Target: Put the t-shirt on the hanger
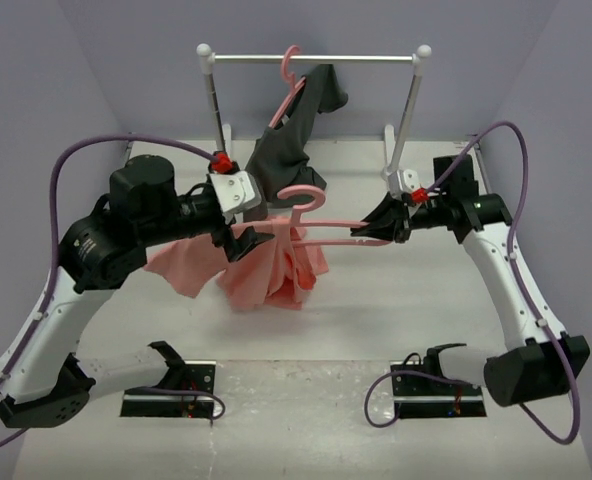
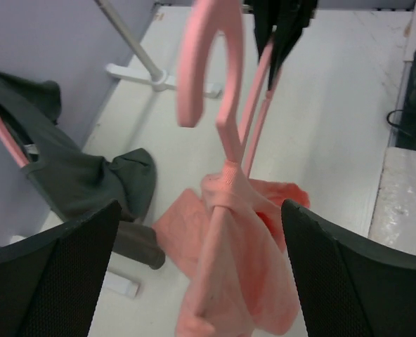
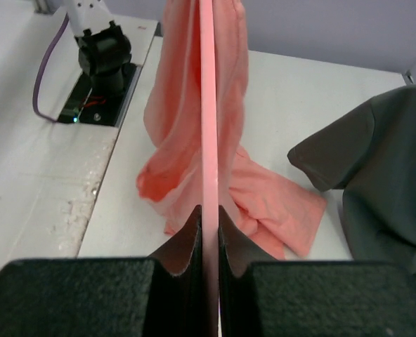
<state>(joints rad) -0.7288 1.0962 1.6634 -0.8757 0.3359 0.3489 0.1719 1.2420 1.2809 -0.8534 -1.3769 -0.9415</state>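
A: Hanger first: your right fingers are pinching one end of its bar, holding it level above the bench at the frame's centre. The salmon t-shirt hangs bunched over its far half, with the lower cloth pooled on the bench.

B: And my left fingers?

A: Spread wide on either side of the cloth, gripping nothing. Judging by the bunching, the shirt isn't seated on both shoulders yet. Take a fold near the collar and draw it along the bar toward your right fingers. Hold the hanger level so it doesn't twist.

B: Which view should I trust?

A: Your left wrist view shows the cloth gathered just under the hook; overhead, that is smaller but still visible. Only overhead shows the rack's top rail, upper centre, where the dark grey garment hangs on a second hanger.
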